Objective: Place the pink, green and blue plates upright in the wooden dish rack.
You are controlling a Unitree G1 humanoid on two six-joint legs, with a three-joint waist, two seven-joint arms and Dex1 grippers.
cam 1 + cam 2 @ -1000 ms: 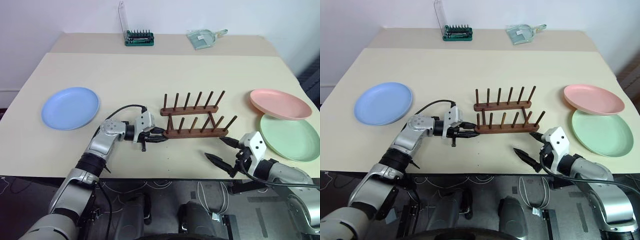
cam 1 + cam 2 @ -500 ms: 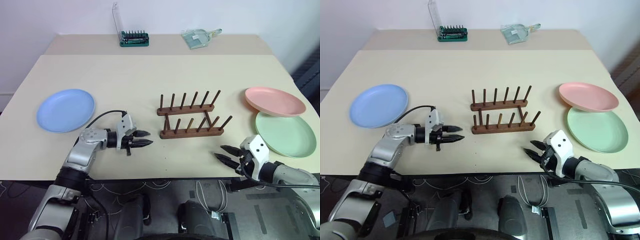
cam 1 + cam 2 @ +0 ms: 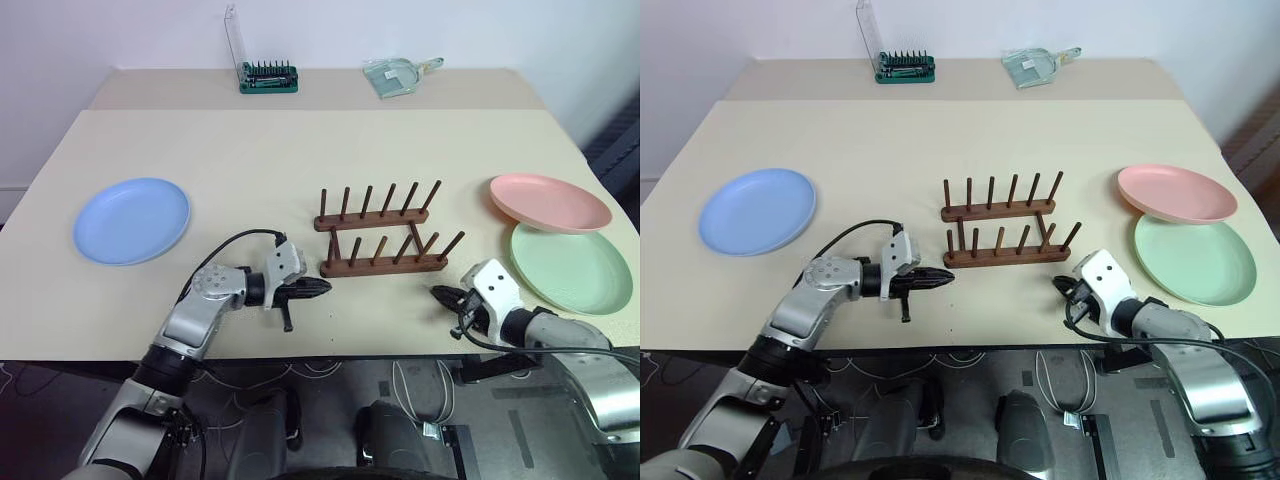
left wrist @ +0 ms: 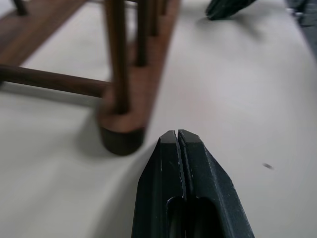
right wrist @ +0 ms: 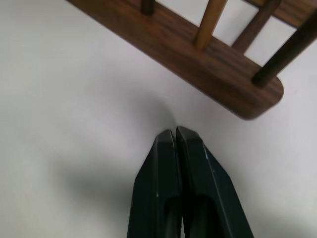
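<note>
Beige table [image 3: 300,150] against a pale wall; a second tabletop butts against its far edge. On that far section: a green screwdriver bit holder [image 3: 268,78] with its clear lid raised, at about 11 o'clock from the rack, and a clear dustpan-like item [image 3: 400,76] at roughly 1 o'clock.

Wooden dish rack [image 3: 382,234] sits near table centre, slightly toward the near edge, with two parallel bars and six pegs on each. No plate stands in it.

Blue plate [image 3: 131,219] lies flat at the rack's 9 o'clock, well apart from it. Pink plate [image 3: 550,202] lies at the rack's 3 o'clock, its near rim overlapping the far rim of the green plate [image 3: 571,269], which lies flat at about 4 o'clock from the rack. All three are untouched by either arm.

Left gripper [image 3: 318,288]: fingers pressed tight together, holding nothing, pointing toward the left end of the rack's near bar. It is just beside that end; whether it touches the wood I cannot tell. In the left wrist view the closed tips [image 4: 177,139] sit just short of the bar's rounded end.

Right gripper [image 3: 442,294]: also pinched closed and empty, low over bare table at the rack's 5 o'clock, near the right end of the near bar but apart from it. In the right wrist view the joined tips [image 5: 174,135] show bare table between them and the bar.
</note>
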